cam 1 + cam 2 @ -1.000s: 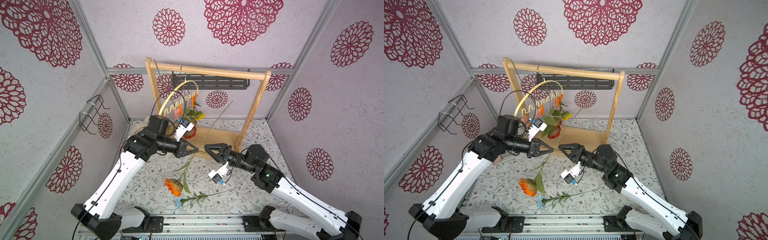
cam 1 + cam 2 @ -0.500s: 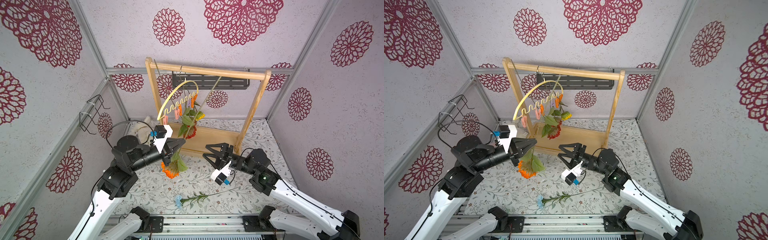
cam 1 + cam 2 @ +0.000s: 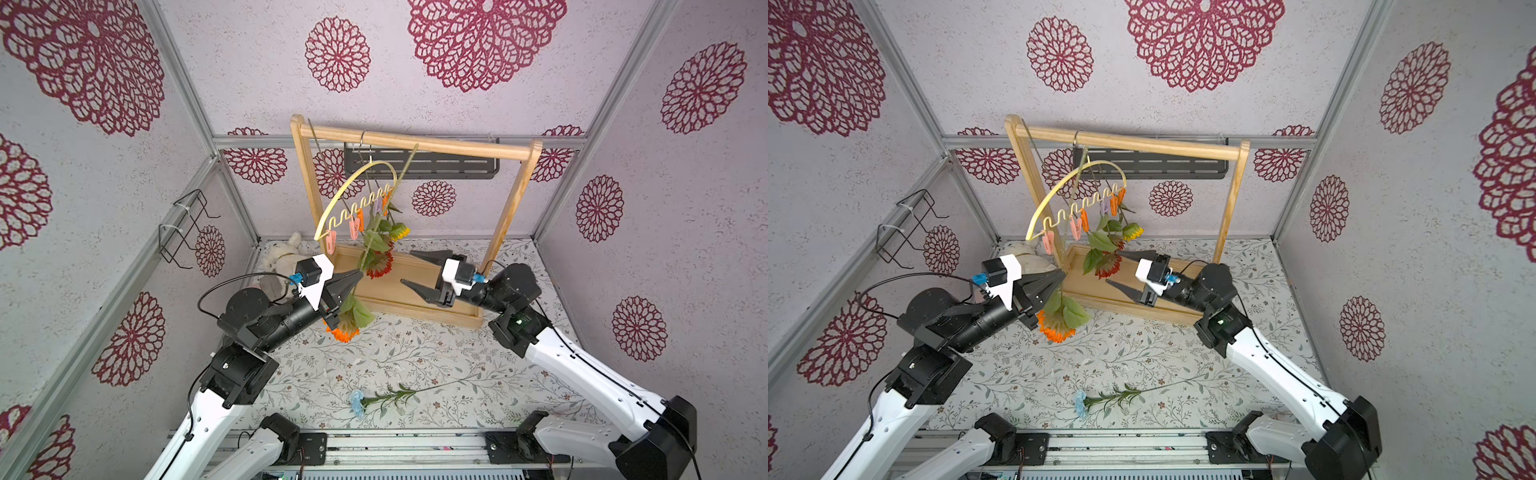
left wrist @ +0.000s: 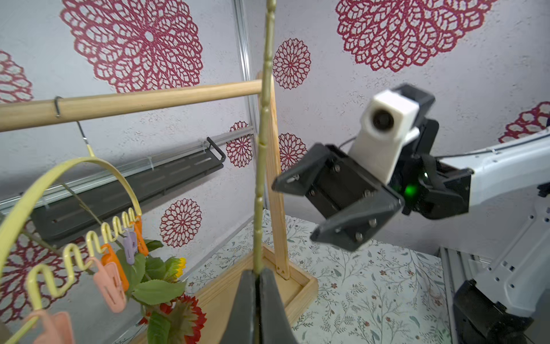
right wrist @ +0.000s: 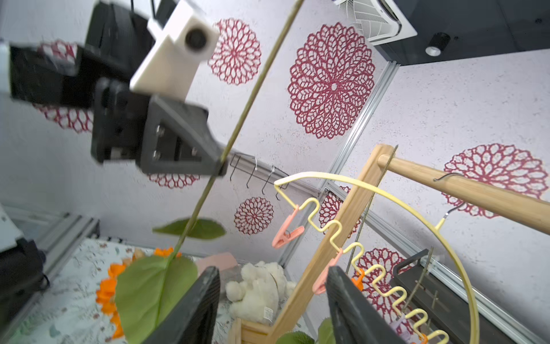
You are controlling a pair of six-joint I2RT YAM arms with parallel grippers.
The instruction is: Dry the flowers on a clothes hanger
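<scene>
Hanging head-down from the left tool (image 3: 358, 273), the orange flower (image 3: 343, 332) is off the desk (image 3: 436, 353), just in front of the wooden rack (image 3: 436, 143). The tool's two fingers are pressed together on the stem, which shows clearly in the left wrist view: the stem runs straight up out of the closed tips. In both top views the stem slants up past the clothes hanger (image 4: 86, 160) towards the rack's top bar.

The hanger hangs by its metal hook from that bar. A yellow flower (image 3: 399, 230) and a red flower (image 3: 380, 266) dangle head-down from its clothespins, while the pink clothespin (image 3: 331, 243) at the near end holds nothing.

The right tool (image 3: 407, 267) is in the air beside the red flower, fingers well apart and holding nothing, pointing across at the left tool.

The small light blue flower (image 3: 357, 405) lies flat on the desk near the front edge, well apart from both arms. A pale plush toy (image 3: 282, 253) sits in the back corner behind the left arm.
</scene>
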